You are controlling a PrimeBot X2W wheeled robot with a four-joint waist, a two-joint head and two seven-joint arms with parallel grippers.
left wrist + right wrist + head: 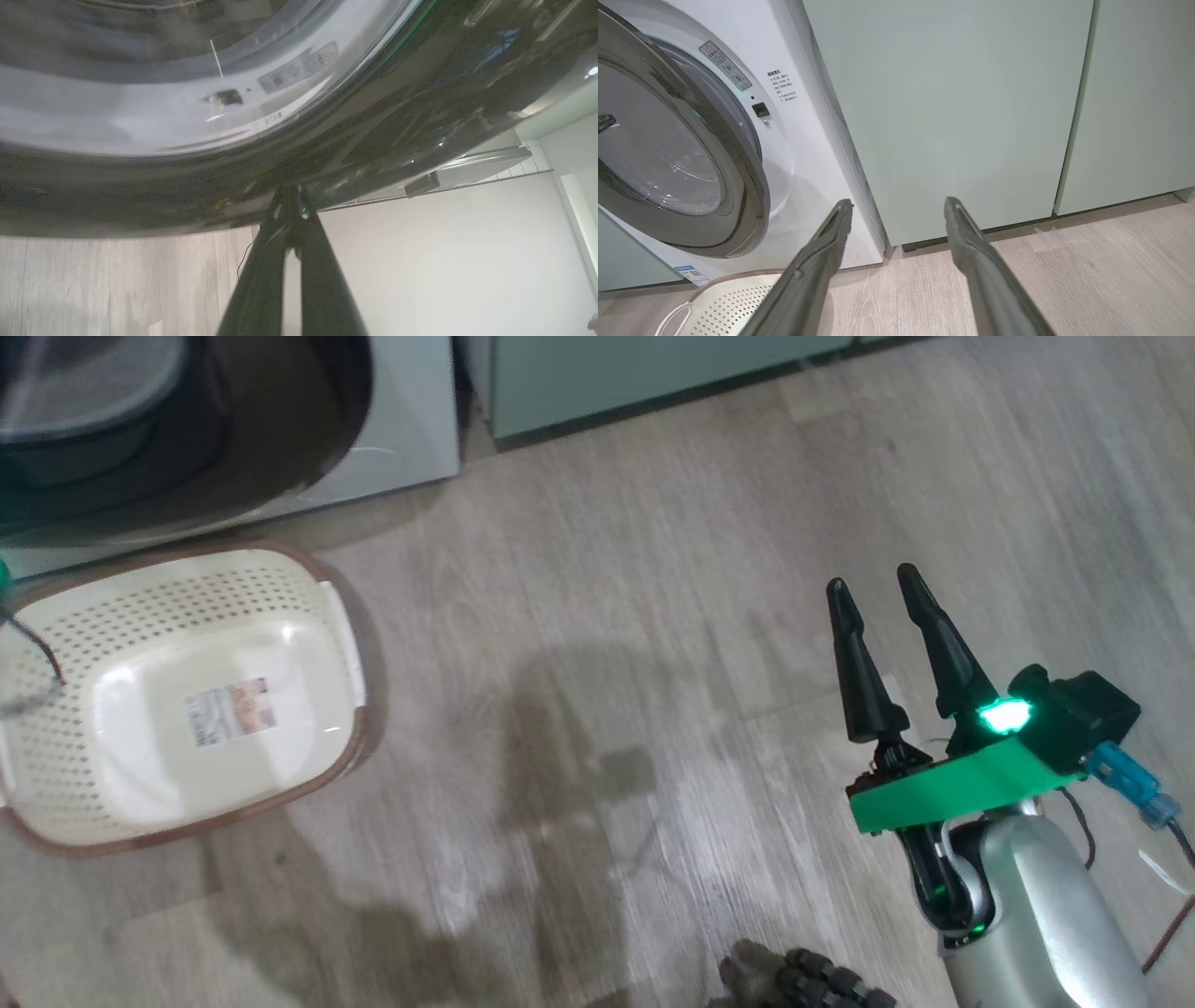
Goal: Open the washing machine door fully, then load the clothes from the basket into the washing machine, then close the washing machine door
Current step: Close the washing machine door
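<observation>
While washing machine door [668, 154] stands ajar by empty basket [140, 607], closing is judged in hand: left gripper [290, 196] clenched at door rim, right gripper [871, 581] splayed, unladen; push needed.

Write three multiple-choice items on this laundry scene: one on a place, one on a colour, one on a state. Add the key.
1. Where is the cream-white perforated plastic basket?
A) on a cabinet
B) on the floor before the big white front-loading washing machine
C) in a gripper

2. What colour are the flat cabinets beside the washer?
A) pale green
B) red
C) black

3. How do the long dark fingers of the right gripper stand?
A) shut on cloth
B) shut on the door
C) spread apart, empty

Key: 1 B, it sits on the floor by the washer's front; 2 A, the panels are pale green; 3 C, a clear gap, nothing between them.
</observation>
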